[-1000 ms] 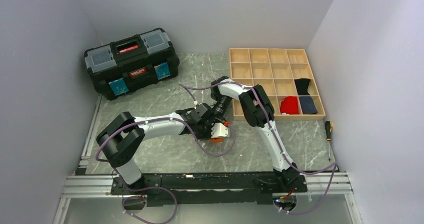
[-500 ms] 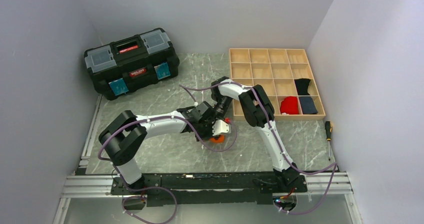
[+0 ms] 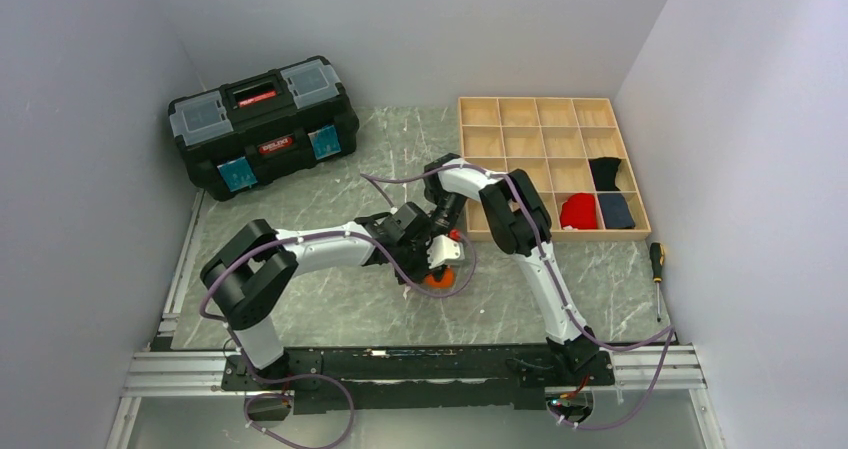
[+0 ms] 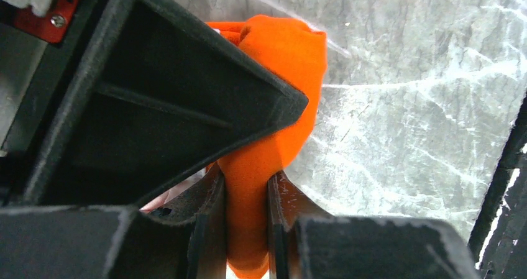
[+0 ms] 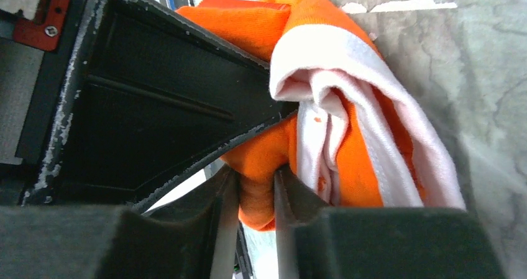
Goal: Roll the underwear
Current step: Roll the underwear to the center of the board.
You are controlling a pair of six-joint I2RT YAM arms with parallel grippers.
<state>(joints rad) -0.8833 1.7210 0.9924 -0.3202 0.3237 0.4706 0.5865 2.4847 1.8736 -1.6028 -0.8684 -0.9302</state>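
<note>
The orange underwear (image 3: 437,278) lies bunched on the marble table in front of the tray, mostly hidden under both wrists. My left gripper (image 4: 247,229) is shut on a fold of its orange fabric (image 4: 279,86). My right gripper (image 5: 256,210) is shut on another orange fold, with the white edge trim (image 5: 348,68) spilling to the right of its fingers. In the top view the two grippers (image 3: 432,259) meet right over the bundle.
A wooden tray (image 3: 470,134) of cells stands at the back right, holding a red bundle (image 3: 578,211), a black one (image 3: 604,172) and a navy one (image 3: 616,210). A black toolbox (image 3: 262,121) sits at the back left. A screwdriver (image 3: 657,265) lies at the right edge.
My left arm has shifted its gripper only slightly with the orange fabric. The right gripper has stayed close over the bundle.
</note>
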